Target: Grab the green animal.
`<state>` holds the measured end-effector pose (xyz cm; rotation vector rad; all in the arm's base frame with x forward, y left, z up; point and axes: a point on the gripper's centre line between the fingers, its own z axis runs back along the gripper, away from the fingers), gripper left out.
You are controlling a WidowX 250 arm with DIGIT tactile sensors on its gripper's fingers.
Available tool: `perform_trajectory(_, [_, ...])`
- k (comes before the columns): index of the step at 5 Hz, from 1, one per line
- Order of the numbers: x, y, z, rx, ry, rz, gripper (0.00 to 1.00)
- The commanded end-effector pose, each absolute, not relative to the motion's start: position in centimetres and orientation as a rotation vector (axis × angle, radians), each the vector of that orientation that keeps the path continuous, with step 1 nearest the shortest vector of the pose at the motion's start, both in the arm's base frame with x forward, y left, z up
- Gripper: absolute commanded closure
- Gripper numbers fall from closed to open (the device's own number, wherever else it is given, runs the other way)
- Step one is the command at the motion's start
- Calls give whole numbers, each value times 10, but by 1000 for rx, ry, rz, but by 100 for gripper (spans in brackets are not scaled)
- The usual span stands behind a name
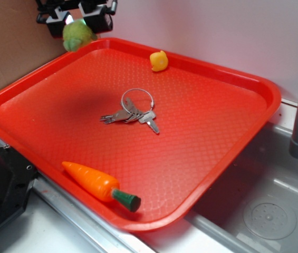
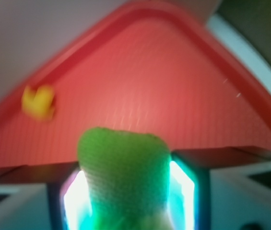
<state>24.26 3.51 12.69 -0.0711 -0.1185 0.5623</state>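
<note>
Green animal (image 1: 78, 35) clamped in tool (image 1: 76, 22) — held above tray (image 1: 254, 84) corner.

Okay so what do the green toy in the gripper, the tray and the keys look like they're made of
Green animal: soft plush fabric by the look of it; the wrist view shows a fine woven, fuzzy surface with no shine.
Tray: likely moulded plastic, red, with a pebbled texture and a smooth, slightly glossy rim.
Keys: metal, silvery grey with bright glints on the ring.
The gripper is shut on the green animal.
</note>
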Motion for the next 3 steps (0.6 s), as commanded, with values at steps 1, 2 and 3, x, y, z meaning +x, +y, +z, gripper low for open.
perform_trajectory(1, [211,16,181,-108,-169,211,100])
perform_trajectory(2, [205,10,185,-96,-186,167,100])
perform_trajectory(3, [213,15,184,-74,-204,172,100])
